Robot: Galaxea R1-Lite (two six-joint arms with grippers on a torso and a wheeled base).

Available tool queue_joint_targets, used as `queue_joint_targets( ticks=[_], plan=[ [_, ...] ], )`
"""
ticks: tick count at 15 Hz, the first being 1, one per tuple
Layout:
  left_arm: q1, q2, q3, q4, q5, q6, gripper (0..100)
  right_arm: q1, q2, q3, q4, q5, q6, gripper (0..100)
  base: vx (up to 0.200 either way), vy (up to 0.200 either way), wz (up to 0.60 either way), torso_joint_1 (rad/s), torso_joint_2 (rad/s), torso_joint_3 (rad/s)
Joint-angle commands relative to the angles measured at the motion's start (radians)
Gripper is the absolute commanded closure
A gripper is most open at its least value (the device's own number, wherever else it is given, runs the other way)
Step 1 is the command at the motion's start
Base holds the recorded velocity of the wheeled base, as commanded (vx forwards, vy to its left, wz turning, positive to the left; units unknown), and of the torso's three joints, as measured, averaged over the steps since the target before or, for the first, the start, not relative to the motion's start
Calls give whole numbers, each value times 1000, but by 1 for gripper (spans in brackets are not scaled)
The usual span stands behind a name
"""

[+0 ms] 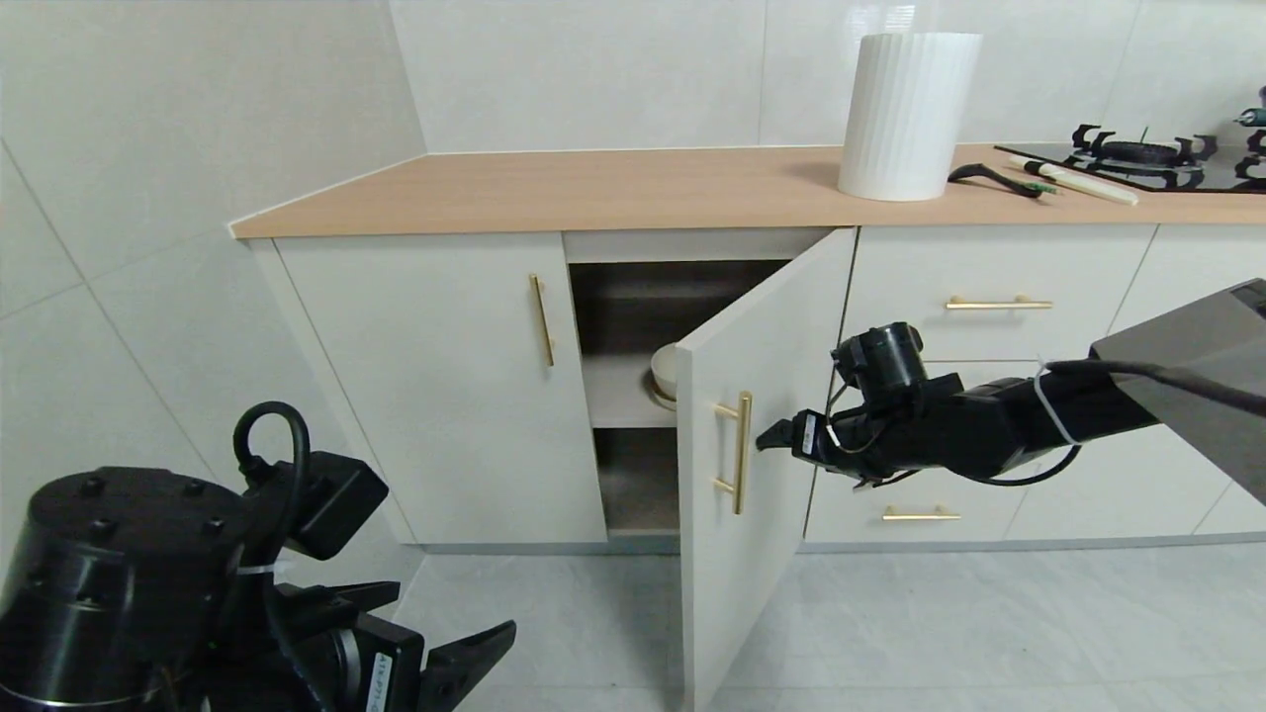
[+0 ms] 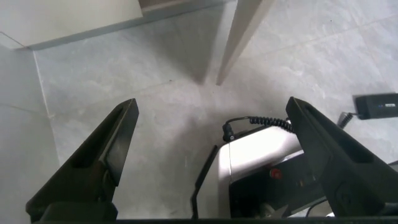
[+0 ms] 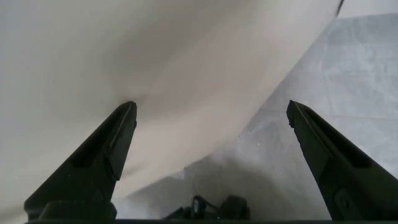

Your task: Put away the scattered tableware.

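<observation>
Both grippers show wide, empty fingers [image 3: 106, 155]: the right gripper [image 1: 764, 437] mid-frame just beside the door handle [image 1: 742, 452], the left gripper [image 1: 456, 608] lower left. With the bowl [image 1: 665, 374] on the cabinet shelf [image 1: 618, 391], I'd push the door [image 1: 762, 326] shut gently.

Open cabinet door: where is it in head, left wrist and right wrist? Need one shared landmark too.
Head view: open cabinet door at centre, swung outward.
Left wrist view: its lower corner ahead, above the floor.
Right wrist view: its pale face close ahead, floor beyond.
Shared landmark: grey tiled floor.
</observation>
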Motion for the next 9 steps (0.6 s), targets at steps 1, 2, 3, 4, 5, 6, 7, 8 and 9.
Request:
queue_joint_targets(
  ticks=[1, 2, 3, 4, 5, 6, 7, 8, 9],
  plan=[
    [1, -15, 0, 0, 3, 6, 0, 11, 57, -6, -64, -25, 22, 0, 200, 0, 0, -12, 2, -2],
    [1, -15, 0, 0, 6, 6, 0, 13, 63, -8, -70, -39, 25, 0, 200, 0, 0, 7, 2, 7],
    [1, -17, 0, -2, 8, 6, 0, 13, 63, -8, -73, -41, 27, 0, 200, 0, 0, 7, 2, -7],
    [1, -17, -1, -2, 14, 6, 0, 14, 65, -9, -82, -41, 42, 0, 200, 0, 0, 2, -2, 2],
    [1, -17, -1, -2, 17, 6, 0, 18, 74, -17, -99, -41, 61, 0, 200, 0, 0, -2, 7, 2],
    [2, -15, -1, -2, 17, 6, 0, 19, 93, -34, -127, -48, 85, 0, 200, 0, 0, 2, 7, -2],
    [1, -14, -1, -2, 19, 6, 0, 21, 106, -43, -151, -67, 108, 0, 0, 0, 0, 0, 0, 0],
    [1, -14, -1, -2, 19, 6, 0, 21, 117, -54, -176, -88, 122, 0, 0, 0, 0, 0, 0, 0],
    [1, -14, -1, -2, 17, 6, 0, 21, 126, -68, -199, -110, 137, 0, 0, 0, 0, 0, 0, 0]
  ],
)
